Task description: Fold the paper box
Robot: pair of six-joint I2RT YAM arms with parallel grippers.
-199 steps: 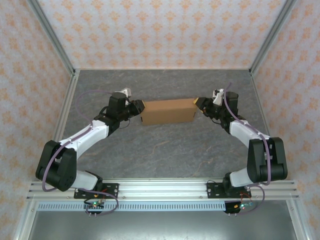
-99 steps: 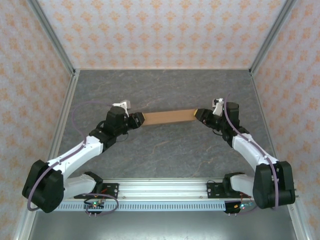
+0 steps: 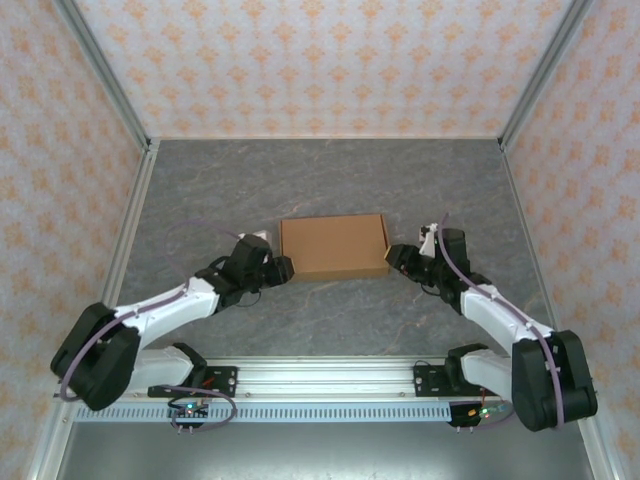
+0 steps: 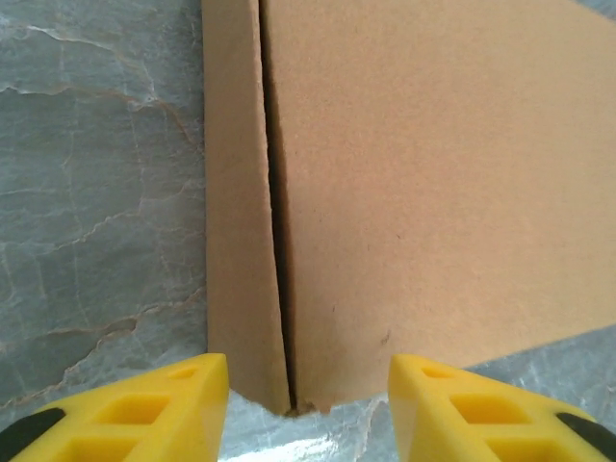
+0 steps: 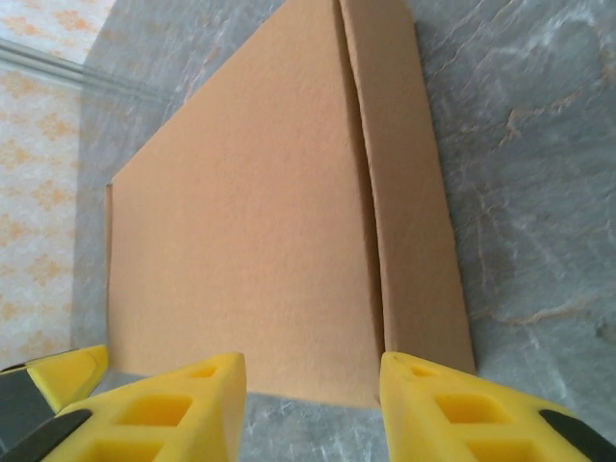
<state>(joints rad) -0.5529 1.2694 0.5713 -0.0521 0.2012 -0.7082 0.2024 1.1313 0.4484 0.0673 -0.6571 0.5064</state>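
The shallow rectangular brown cardboard box (image 3: pixel 334 245) lay flat on the grey marbled table (image 3: pixel 330 180), with the left gripper (image 3: pixel 283 268) and right gripper (image 3: pixel 393 257) just beside its near corners, both with jaws spread, pinching nothing

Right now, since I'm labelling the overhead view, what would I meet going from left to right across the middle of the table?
left claw → paper box → right claw

No legible text, label, brand, number or sign; paper box (image 3: pixel 333 245) plain brown, unprinted.
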